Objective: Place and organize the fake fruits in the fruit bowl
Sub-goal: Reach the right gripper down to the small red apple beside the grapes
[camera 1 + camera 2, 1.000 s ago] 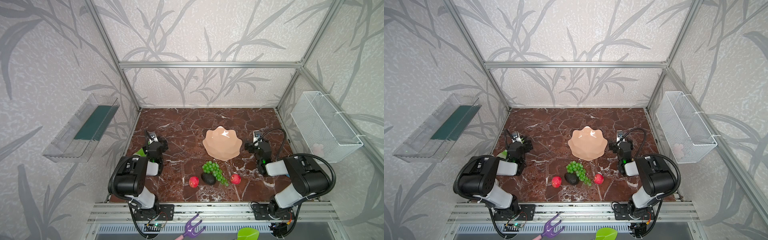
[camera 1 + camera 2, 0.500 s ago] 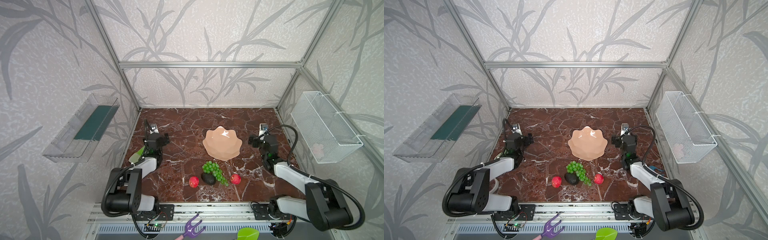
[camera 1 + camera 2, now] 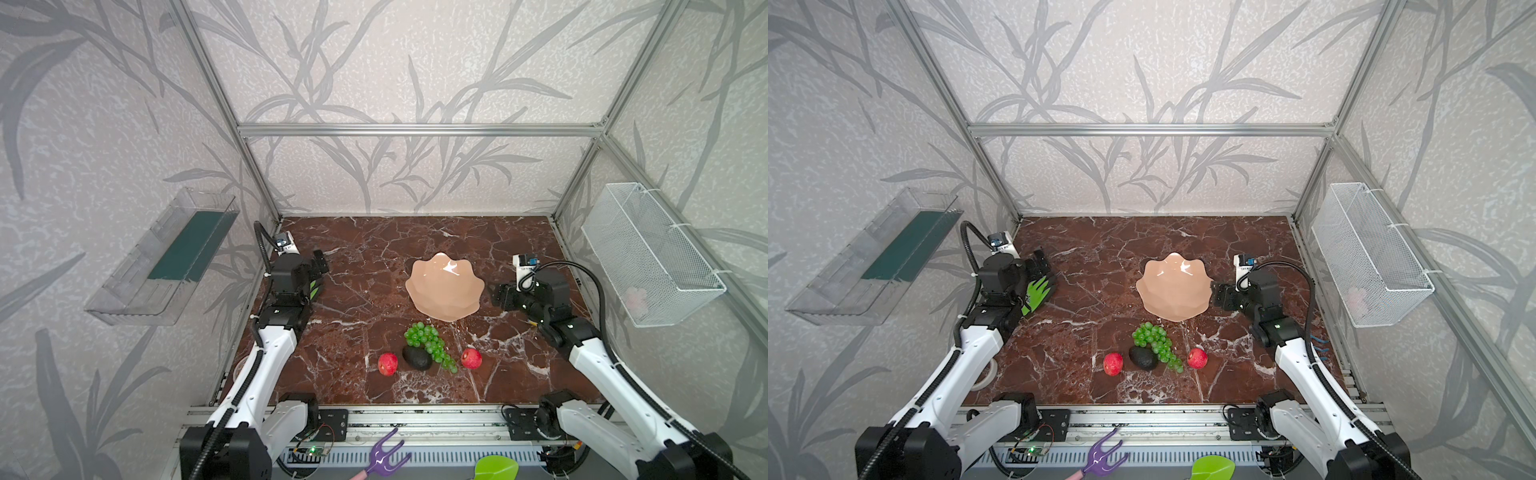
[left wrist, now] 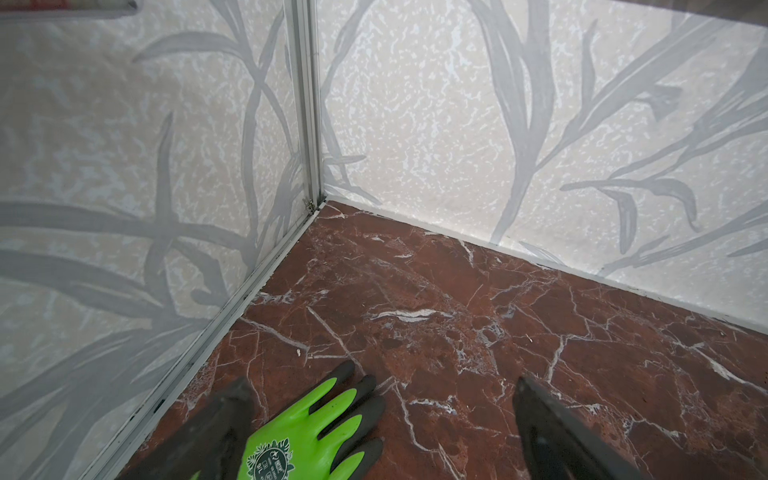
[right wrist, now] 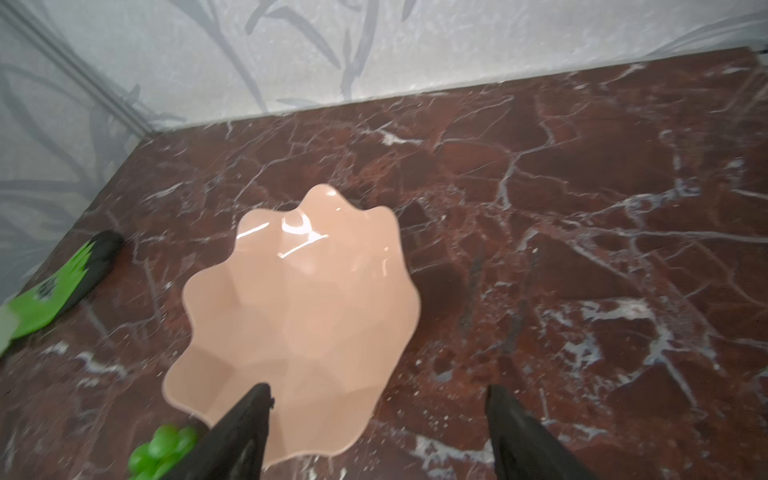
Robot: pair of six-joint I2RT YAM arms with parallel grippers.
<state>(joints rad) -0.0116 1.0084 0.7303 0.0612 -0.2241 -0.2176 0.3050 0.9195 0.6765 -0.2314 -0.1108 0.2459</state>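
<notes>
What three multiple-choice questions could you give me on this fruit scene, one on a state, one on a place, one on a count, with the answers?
1. The fruit bowl is: A) cracked in two B) upside down C) upright and empty.
2. The avocado lies: A) on the table between the two red apples B) inside the bowl C) stacked on an apple.
3. How many red apples show? A) one B) two C) three.

Answers: C, its glossy pink inside holds nothing; A, one apple sits on each side of it on the marble; B, only two red fruits are in view.
</notes>
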